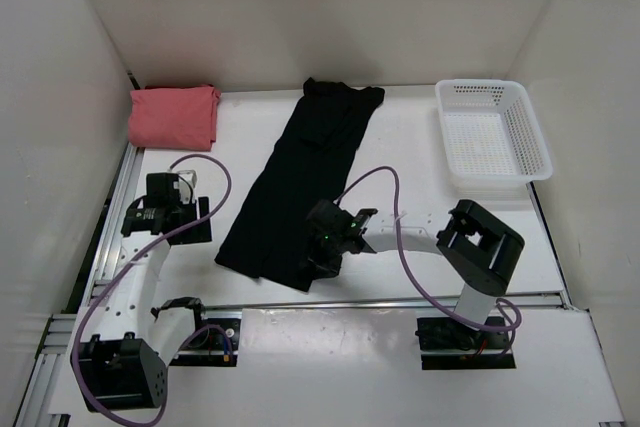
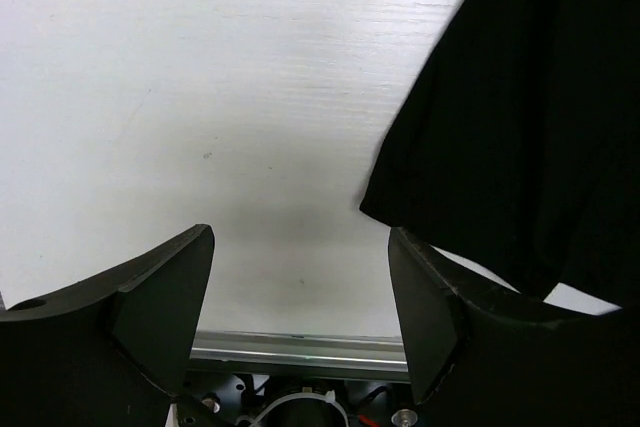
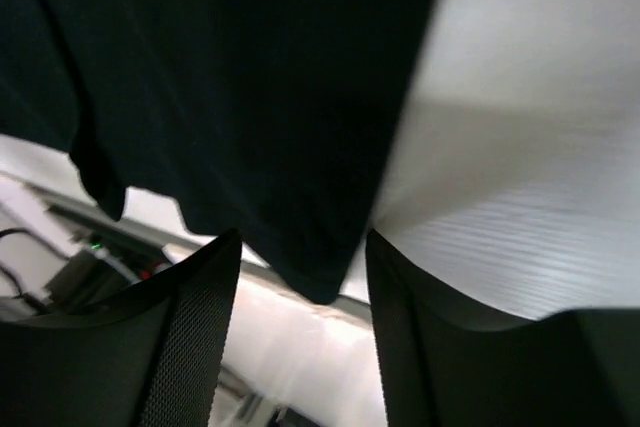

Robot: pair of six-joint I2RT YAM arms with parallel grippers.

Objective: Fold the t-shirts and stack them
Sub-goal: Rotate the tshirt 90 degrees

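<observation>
A black t-shirt [image 1: 300,177] lies folded into a long strip down the middle of the table. My right gripper [image 1: 322,252] is at its near right corner. In the right wrist view the jaws of the right gripper [image 3: 303,247] stand apart, with the corner of the black t-shirt [image 3: 250,77] between them. A salmon pink t-shirt [image 1: 172,115] lies folded at the back left. My left gripper [image 1: 185,212] is open over bare table, left of the black t-shirt [image 2: 520,117]. Nothing is between the fingers of the left gripper [image 2: 300,247].
A white mesh basket [image 1: 490,94] stands at the back right. A metal rail [image 1: 400,302] runs along the table's near edge, just in front of the black shirt's hem. White walls close in the left, back and right sides.
</observation>
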